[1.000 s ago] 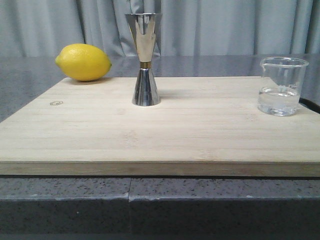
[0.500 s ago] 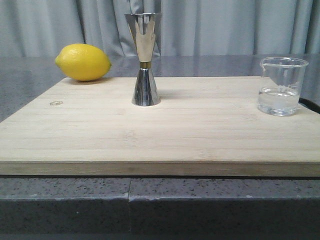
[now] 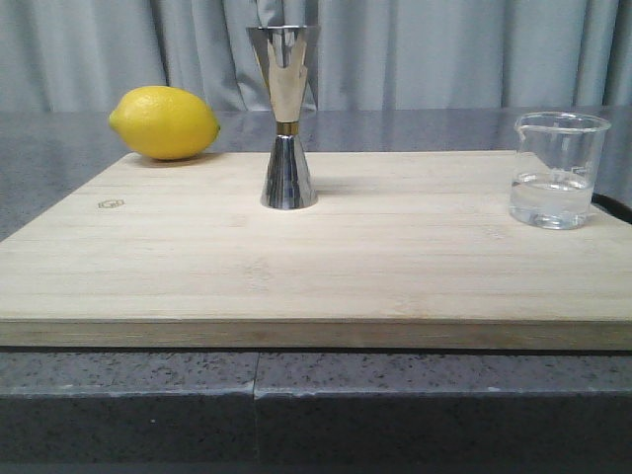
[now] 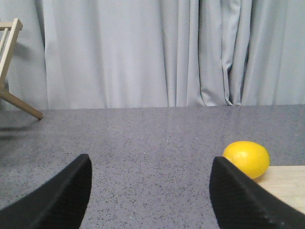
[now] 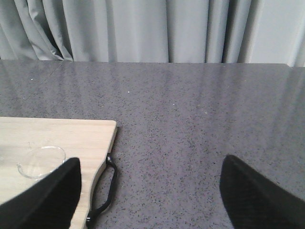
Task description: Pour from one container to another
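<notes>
Left gripper (image 4: pixel 148 191) jaws wide apart, empty, over grey counter (image 4: pixel 152 143). Right gripper (image 5: pixel 151 193) likewise spread, empty. Neither shows in front view. One beaker (image 3: pixel 558 170), part full of clear liquid, at right edge of wooden board (image 3: pixel 316 262); one steel jigger (image 3: pixel 285 117) upright near board's back middle, seen only from front. One lemon (image 3: pixel 164 122) back left. Black handle (image 5: pixel 106 188) only in right wrist view.

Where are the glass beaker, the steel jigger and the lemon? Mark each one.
glass beaker (image 3: pixel 557 170), front view, middle of its clear wall.
steel jigger (image 3: pixel 286 123), front view, just above its narrow waist.
lemon (image 3: pixel 164 122), front view, middle of its yellow skin.
</notes>
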Action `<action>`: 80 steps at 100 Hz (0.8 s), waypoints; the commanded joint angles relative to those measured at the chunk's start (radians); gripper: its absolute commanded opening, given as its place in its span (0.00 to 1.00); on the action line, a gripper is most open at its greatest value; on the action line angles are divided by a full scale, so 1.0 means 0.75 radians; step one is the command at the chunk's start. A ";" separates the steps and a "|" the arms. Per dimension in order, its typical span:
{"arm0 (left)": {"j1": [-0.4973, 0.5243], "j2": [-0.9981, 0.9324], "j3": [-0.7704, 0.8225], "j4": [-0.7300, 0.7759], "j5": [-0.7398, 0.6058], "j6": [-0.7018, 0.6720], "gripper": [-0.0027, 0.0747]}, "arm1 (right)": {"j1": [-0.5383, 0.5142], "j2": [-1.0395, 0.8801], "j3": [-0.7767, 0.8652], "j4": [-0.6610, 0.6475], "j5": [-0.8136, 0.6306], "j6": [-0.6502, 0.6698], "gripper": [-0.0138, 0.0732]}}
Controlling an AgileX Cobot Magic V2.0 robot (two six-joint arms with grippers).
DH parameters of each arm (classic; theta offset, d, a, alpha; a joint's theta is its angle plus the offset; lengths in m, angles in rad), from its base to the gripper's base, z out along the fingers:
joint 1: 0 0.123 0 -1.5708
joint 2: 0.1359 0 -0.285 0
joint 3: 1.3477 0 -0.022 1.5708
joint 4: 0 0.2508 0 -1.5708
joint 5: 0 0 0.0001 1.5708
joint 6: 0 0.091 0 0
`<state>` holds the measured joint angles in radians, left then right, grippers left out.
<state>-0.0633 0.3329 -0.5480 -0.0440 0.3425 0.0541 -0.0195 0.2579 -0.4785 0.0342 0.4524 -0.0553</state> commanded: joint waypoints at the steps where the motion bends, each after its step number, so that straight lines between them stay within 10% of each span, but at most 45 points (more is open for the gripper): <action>1: 0.002 0.055 -0.099 -0.013 -0.009 0.004 0.65 | -0.010 0.041 -0.091 0.001 -0.018 -0.004 0.79; 34: 0.002 0.438 -0.399 -0.129 0.429 0.132 0.65 | -0.010 0.126 -0.149 0.001 0.037 -0.004 0.79; 80: 0.002 0.968 -0.448 -1.213 0.529 1.290 0.65 | -0.010 0.141 -0.149 0.001 0.037 -0.004 0.79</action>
<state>-0.0633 1.0089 -0.8472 -0.7728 0.7594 0.8334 -0.0195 0.3457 -0.5537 0.0342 0.5547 -0.0553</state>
